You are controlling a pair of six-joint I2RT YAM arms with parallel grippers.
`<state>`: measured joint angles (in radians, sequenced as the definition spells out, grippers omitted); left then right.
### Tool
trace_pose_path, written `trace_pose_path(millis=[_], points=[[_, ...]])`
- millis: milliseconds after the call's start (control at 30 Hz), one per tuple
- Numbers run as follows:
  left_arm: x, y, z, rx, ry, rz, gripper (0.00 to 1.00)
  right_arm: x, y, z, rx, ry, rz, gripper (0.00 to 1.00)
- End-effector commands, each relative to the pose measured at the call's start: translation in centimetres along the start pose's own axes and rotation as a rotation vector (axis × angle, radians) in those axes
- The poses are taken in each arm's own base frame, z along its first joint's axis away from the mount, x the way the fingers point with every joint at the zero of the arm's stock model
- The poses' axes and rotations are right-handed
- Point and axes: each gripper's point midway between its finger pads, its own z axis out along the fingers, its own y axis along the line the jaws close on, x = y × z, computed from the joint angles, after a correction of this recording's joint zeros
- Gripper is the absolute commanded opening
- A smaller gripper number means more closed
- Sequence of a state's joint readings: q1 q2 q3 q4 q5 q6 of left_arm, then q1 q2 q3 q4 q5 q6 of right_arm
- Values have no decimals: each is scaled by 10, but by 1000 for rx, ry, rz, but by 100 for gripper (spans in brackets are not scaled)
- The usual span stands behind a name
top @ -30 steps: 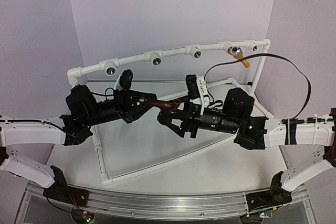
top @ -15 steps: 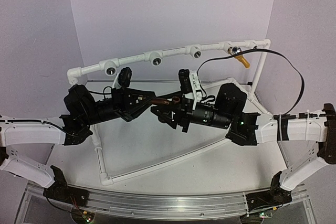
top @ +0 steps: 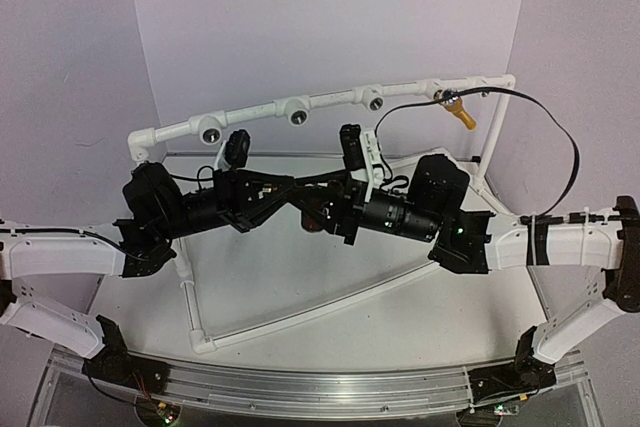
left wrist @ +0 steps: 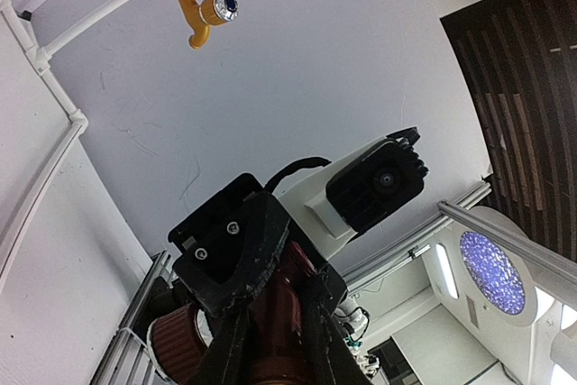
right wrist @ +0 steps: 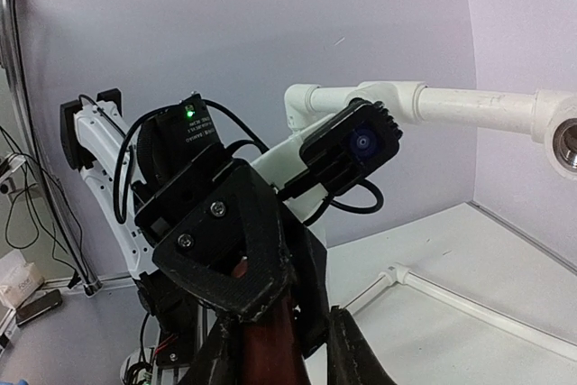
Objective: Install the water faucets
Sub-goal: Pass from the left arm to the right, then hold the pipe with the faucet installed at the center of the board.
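Observation:
The dark reddish-brown faucet (top: 318, 207) hangs above the table's middle, where both grippers meet. My left gripper (top: 298, 199) is shut on it; in the left wrist view the faucet (left wrist: 287, 281) fills the gap between my fingers (left wrist: 230, 349). My right gripper (top: 330, 211) comes from the opposite side and is shut on the same faucet (right wrist: 263, 349), overlapping the left gripper's fingers (right wrist: 230, 241). The yellow-orange faucet (top: 457, 108) with a silvery end sits in the pipe rail at the back right, also seen in the left wrist view (left wrist: 204, 12).
A white pipe rail (top: 330, 99) runs along the back with round open sockets (top: 210, 132) (top: 297, 115) (top: 374, 101). White pipes (top: 300, 315) frame the table floor. A black cable (top: 560, 137) loops from the right arm. One socket (right wrist: 568, 140) shows at the right wrist view's edge.
My right gripper moved left onto the reddish-brown faucet and its jaws went from open to shut on it. The left arm kept still with the faucet.

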<state>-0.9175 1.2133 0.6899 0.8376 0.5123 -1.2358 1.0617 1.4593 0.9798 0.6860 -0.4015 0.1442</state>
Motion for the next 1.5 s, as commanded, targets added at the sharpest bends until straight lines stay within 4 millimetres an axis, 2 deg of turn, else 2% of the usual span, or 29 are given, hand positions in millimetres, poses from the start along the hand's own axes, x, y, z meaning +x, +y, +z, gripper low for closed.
trace_pose_path(millis=[0, 33, 67, 100, 167, 200, 267, 333, 367, 400, 500, 633, 733, 833, 967, 1133, 1267, 1467], points=[[-2, -30, -1, 97, 5, 35, 0, -21, 9, 10, -41, -46, -28, 22], [-2, -30, -1, 97, 7, 36, 0, -19, 8, 11, -40, -42, -28, 16], [-2, -30, -2, 98, 8, 36, 0, -19, 9, 11, -46, -41, -30, 3], [-1, -29, -2, 96, 7, 37, 0, -19, 10, 11, -51, -42, -33, 0], [0, -27, -4, 91, 3, 42, 0, -20, 10, 11, -50, -33, -32, 0], [-1, -26, -5, 87, -3, 51, 4, -19, 3, 11, -7, -18, -18, 0], [-1, -21, -8, 62, -16, 79, 34, -14, -13, 5, 102, 23, -1, 0], [-2, -8, -12, -19, -32, 125, 74, -9, -28, -7, 210, 65, -2, 0], [-1, 0, -15, -78, -31, 165, 89, -6, -35, -15, 263, 96, -12, 0], [-2, 10, -19, -144, -35, 206, 95, -7, -43, -25, 326, 120, -27, 0], [-1, 32, -37, -288, -37, 333, 96, -8, -63, -54, 495, 224, -103, 0], [8, 71, -57, -446, 5, 431, 89, -31, -74, -86, 645, 321, -230, 0], [26, 99, -59, -499, 111, 467, 89, -54, -76, -95, 693, 357, -301, 0], [46, 130, -52, -531, 247, 487, 91, -69, -74, -89, 681, 372, -353, 0], [65, 160, -42, -579, 370, 541, 90, -86, -71, -70, 655, 379, -409, 0], [92, 199, -26, -679, 548, 613, 82, -103, -68, -47, 657, 395, -517, 0], [114, 229, -24, -763, 663, 677, 76, -97, -68, -30, 668, 444, -601, 0], [137, 259, -28, -817, 787, 753, 70, -93, -70, -23, 678, 457, -627, 0]])
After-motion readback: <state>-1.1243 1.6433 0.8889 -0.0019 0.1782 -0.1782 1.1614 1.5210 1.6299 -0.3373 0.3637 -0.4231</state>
